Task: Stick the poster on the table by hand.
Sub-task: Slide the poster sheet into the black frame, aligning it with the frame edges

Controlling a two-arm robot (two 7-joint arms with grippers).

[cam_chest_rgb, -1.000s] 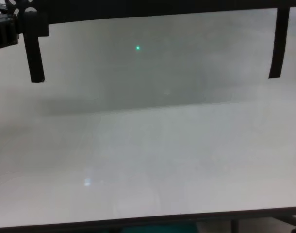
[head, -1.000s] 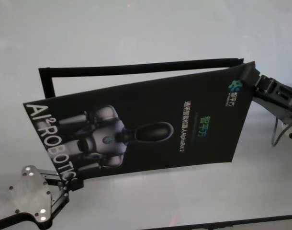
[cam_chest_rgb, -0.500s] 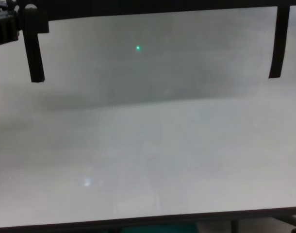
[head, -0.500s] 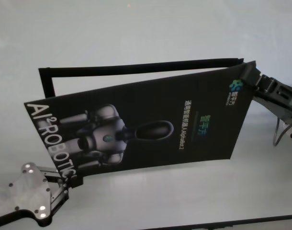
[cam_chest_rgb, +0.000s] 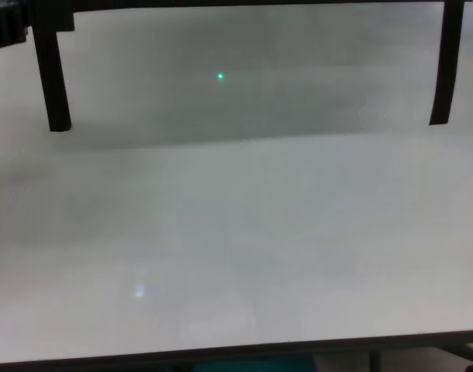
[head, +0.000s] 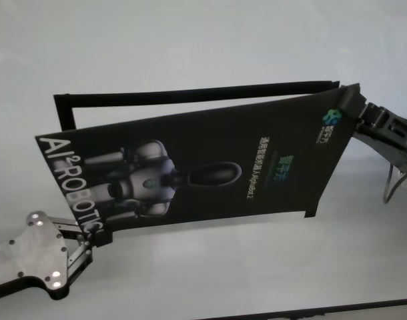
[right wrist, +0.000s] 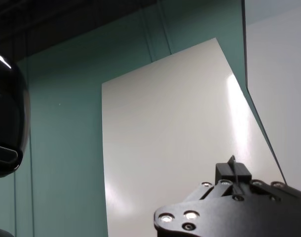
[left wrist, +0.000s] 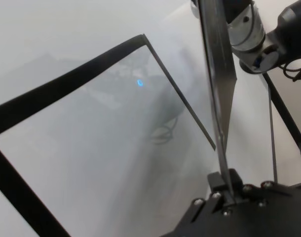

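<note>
The poster (head: 190, 173) hangs above the table (head: 190, 40), stretched between left claw (head: 90, 239) and right claw (head: 353, 113), each clamped on a corner.

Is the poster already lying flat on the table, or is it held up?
Held up: the poster hangs tilted between the left gripper and right gripper.

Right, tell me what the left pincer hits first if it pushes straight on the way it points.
The left pincer is already clamped on the poster corner, so the sheet itself; beyond it probably the black frame outline on the table, depth unclear.
</note>
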